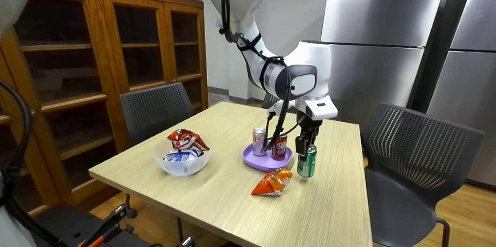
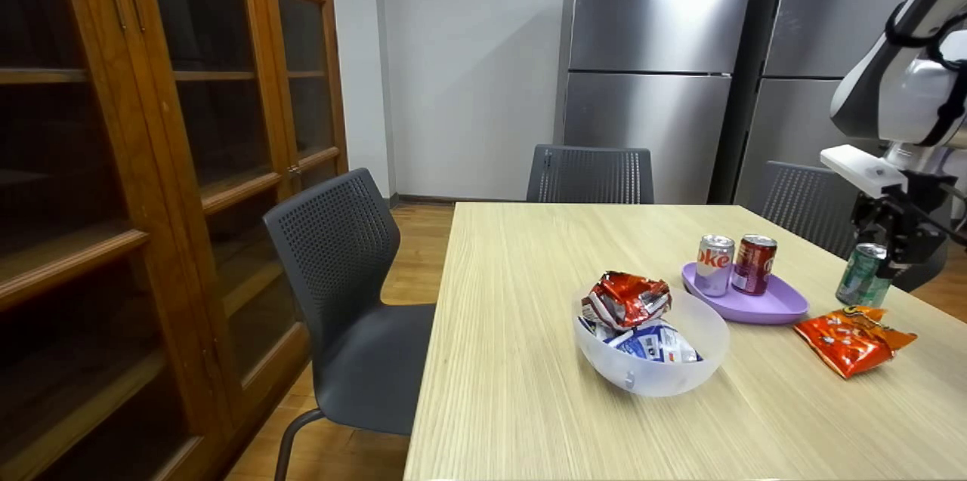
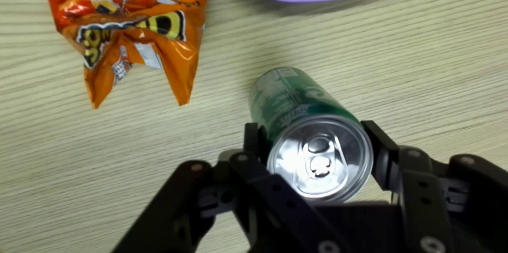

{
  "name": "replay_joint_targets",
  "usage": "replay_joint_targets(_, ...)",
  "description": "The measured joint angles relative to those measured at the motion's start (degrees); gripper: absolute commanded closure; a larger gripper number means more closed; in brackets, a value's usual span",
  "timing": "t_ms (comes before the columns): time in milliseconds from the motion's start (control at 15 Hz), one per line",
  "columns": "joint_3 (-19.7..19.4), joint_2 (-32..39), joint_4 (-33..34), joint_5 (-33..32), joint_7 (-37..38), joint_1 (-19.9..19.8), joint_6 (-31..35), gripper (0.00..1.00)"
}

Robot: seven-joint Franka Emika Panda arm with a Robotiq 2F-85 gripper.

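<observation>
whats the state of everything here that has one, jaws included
Green can, upright
Jaws, either side of it, firm grip unclear
Orange bag, lying down
Pale can, upright on purple tray
Dark red can, upright beside it
Purple tray, holding both cans
Bowl, holding red bag and blue bag
Fridges, doors shut
Cabinet, doors shut

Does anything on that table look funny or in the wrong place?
A bit: an orange snack bag lies loose on the table, while a red bag and a blue bag share a bowl. A green can is off the purple tray, between the fingers of the claw, while two other cans stand on it. No spill shows.
</observation>
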Motion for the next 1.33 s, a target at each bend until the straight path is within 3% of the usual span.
replay_joint_targets(667,-0.2,-11.8,-11.8,-2.5,1.7,6.1,1.4,0.61)
replay_joint_targets(1333,3.2,-12.5,-13.6,-2.6,6.2,9.6,1.9,0.61)
